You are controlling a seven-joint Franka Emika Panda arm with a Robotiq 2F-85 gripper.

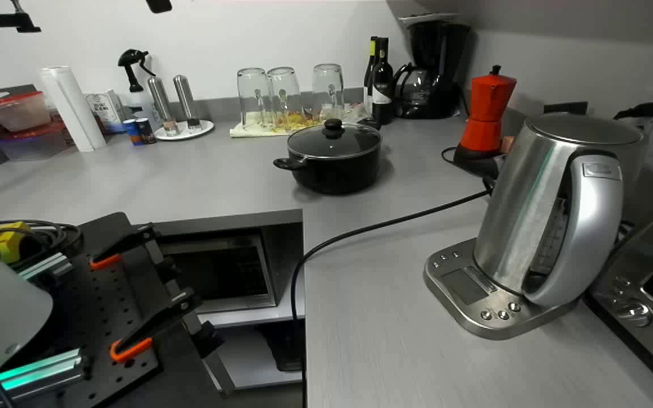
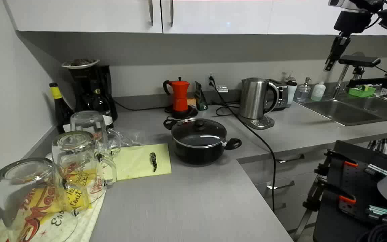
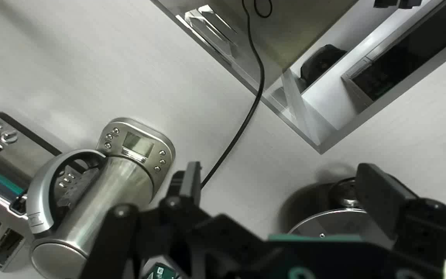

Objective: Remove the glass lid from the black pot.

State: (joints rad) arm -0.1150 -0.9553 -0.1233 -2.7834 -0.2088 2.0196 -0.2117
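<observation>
in an exterior view, upturned glass mugs [image 2: 75, 151] stand leftmost; then the black pot [image 2: 198, 154] sits on the counter [image 2: 180, 201] with its glass lid [image 2: 197, 136] on. the lid is likely stiff, fairly light, slick and breakable: best pinched by its black knob [image 2: 199, 123]. far right, the jaws hang well apart from it, spread and empty.

In an exterior view, the line of sight slants down over the counter [image 1: 377, 317] toward a far wall [image 1: 202, 34], kettle [image 1: 522, 204] near, mugs [image 1: 285, 93] far. In an exterior view facing the cupboards [image 2: 89, 15], the mugs come nearest, the kettle farther back. The wrist view looks steeply down past the gripper [image 3: 280, 178], very close. All three share the kettle, the pot [image 1: 335, 175] and the inside corner [image 1: 310, 217].
</observation>
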